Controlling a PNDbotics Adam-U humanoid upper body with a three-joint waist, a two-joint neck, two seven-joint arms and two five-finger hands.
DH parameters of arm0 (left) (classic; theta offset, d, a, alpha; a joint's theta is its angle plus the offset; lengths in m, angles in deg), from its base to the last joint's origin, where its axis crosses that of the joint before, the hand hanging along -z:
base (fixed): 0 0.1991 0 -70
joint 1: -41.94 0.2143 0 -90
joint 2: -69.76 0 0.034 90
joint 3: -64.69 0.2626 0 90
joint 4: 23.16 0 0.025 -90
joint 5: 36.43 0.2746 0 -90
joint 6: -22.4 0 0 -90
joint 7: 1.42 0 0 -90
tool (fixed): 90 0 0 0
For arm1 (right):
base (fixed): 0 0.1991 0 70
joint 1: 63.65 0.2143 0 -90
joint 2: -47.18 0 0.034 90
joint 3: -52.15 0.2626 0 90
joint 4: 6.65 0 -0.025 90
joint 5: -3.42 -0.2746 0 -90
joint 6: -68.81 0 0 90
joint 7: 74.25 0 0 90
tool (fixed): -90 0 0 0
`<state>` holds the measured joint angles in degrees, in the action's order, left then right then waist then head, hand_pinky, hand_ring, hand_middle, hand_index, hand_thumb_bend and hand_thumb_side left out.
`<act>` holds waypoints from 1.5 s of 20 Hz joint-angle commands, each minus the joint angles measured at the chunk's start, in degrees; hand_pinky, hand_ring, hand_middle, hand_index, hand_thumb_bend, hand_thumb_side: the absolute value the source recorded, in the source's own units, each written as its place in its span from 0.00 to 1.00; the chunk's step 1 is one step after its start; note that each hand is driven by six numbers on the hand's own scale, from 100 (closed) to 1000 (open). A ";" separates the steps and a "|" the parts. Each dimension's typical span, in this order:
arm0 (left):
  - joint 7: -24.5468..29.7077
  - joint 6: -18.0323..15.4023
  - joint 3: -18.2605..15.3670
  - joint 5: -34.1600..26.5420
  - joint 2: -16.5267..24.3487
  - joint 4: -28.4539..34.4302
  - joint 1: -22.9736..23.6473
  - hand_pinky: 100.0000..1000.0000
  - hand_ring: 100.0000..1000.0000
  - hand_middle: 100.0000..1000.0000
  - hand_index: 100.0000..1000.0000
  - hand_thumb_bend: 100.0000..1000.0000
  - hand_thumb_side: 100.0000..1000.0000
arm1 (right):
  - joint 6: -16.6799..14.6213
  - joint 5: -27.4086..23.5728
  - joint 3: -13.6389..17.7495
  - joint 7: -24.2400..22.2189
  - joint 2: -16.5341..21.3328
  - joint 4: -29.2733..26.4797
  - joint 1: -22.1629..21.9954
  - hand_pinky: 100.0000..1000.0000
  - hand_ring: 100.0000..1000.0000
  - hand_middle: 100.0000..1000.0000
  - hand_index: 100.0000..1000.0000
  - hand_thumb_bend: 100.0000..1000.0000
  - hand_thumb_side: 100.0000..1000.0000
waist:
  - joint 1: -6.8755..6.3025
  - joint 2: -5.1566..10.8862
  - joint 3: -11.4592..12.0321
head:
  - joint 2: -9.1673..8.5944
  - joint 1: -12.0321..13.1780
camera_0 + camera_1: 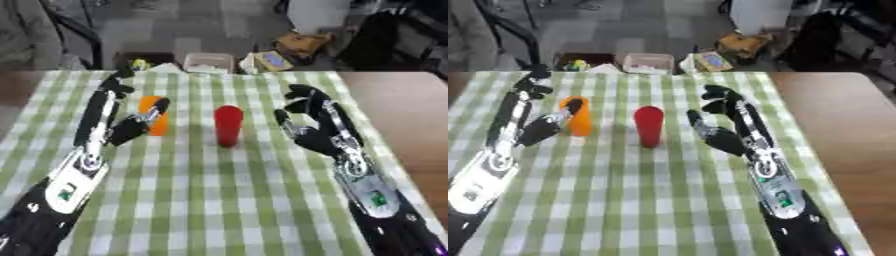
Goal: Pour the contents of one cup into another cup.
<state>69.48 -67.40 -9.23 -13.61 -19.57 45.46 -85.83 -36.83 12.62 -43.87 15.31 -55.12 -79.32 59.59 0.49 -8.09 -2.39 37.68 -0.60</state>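
Left hand (127, 129) open at the orange cup (152, 116); right hand (315, 127) released beside the upright red cup (228, 125).

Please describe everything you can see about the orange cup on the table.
The orange cup is plain, opaque and looks like plastic. It stands upright on the green-and-white checked tablecloth, left of the red cup and apart from it. The left hand is at it, thumb across its front and fingers off to its left. Its contents cannot be seen.
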 commanded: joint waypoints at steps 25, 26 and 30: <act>0.17 0.70 -2.68 4.88 1.31 -11.53 -4.34 0.74 0.70 0.80 1.00 0.52 0.85 | -0.21 -0.91 -0.31 -0.71 0.81 -1.16 2.27 0.71 0.63 0.66 0.82 0.27 0.22 | -0.39 -2.14 -3.23 | -2.37 0.05; 0.17 0.78 -2.70 4.91 1.34 -11.58 -4.42 0.74 0.70 0.79 1.00 0.53 0.86 | -0.22 -0.94 -0.31 -0.73 0.82 -1.15 2.32 0.71 0.63 0.66 0.82 0.27 0.22 | -0.36 -2.25 -3.32 | -2.45 0.05; 0.15 1.26 -2.87 4.93 1.47 -11.98 -4.71 0.72 0.68 0.78 1.00 0.51 0.87 | -0.24 -1.09 -0.36 -0.85 0.82 -1.13 2.56 0.71 0.63 0.66 0.82 0.28 0.22 | -0.21 -2.76 -3.76 | -2.83 0.06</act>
<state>69.68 -66.40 -11.38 -8.90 -19.42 33.03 -89.04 -36.96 11.87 -44.23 14.62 -55.10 -79.32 60.97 0.24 -11.75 -6.11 35.60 -0.60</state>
